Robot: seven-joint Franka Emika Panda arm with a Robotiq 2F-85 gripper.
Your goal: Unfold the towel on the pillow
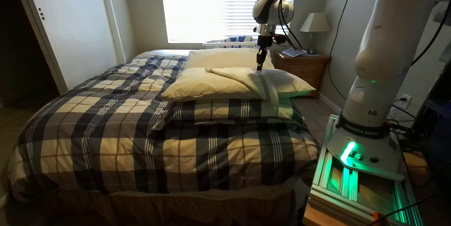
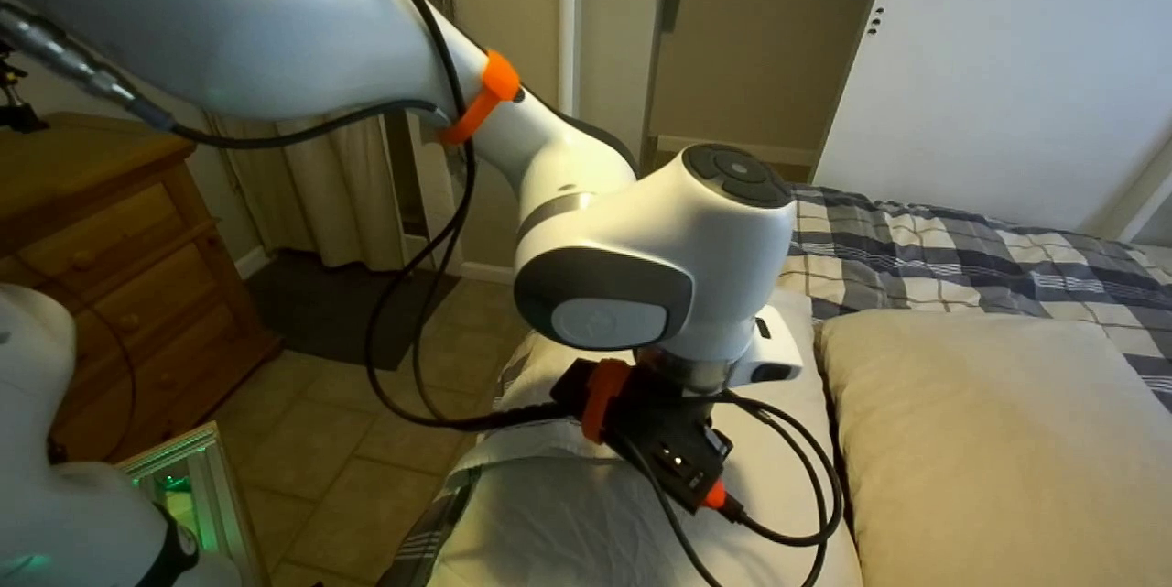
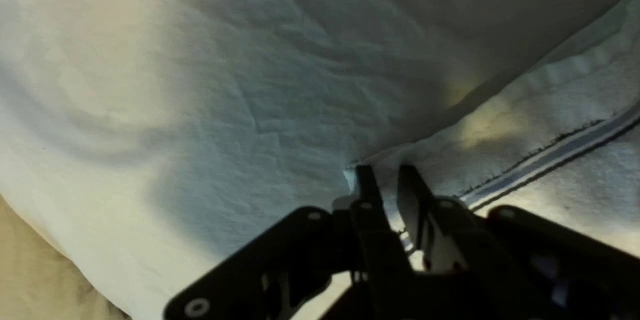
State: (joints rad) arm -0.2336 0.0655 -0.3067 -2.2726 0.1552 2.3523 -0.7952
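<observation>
Bright blinds (image 1: 259,4) back the bedroom, where the pincer (image 3: 384,172) points down with its tips held slightly apart at the edge of the striped towel (image 1: 255,78), which lies creased across the front pillow (image 1: 204,85) and droops over its near side. Just behind lies a rear pillow (image 1: 229,58), with plaid bedding (image 1: 123,123) spread around both, and past them a white basket (image 1: 216,44) and a lamp (image 1: 314,23) on a wooden nightstand (image 1: 299,67). Bulky and close, the arm (image 2: 723,266) (black cables (image 2: 494,422) looping beside it) blocks sight of the pincer in an exterior view.
</observation>
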